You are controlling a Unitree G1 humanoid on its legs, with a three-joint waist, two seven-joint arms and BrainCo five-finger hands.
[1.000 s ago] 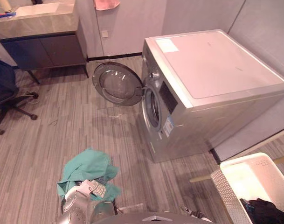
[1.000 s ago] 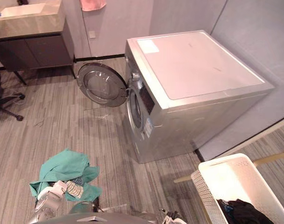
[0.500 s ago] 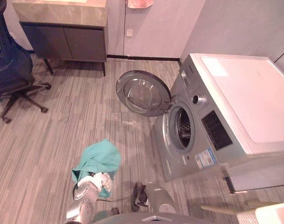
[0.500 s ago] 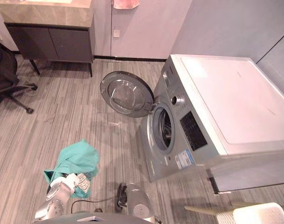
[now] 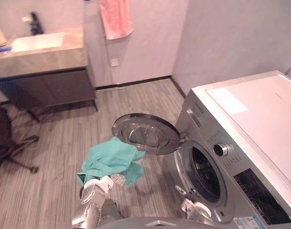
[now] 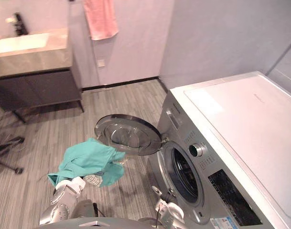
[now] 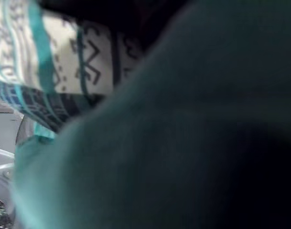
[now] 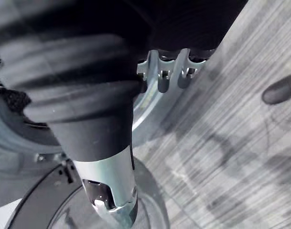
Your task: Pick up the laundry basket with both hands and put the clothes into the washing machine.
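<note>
The head camera has swung round, and with it the clothes [image 5: 112,157] have come from well short of the door [image 5: 147,136] to just beside its rim, while the right hand [image 5: 197,209] has come up by the washer [image 5: 250,124] front.

The teal bundle is off the floor [image 5: 54,171], heaped over the left hand [image 5: 98,187]. Whether that hand clasps the cloth or merely bears it, I cannot tell, since cloth covers it.

The right hand's fingers [image 8: 168,76] hang relaxed and hold nothing, close to the mouth [image 5: 205,174].

The open door stands just behind the bundle, so a trailing flap could catch on its rim. A patterned piece hanging under the teal could then slip to the floor.

From the right fingers, the clothes lie well off to the left, on the near side of the door.
</note>
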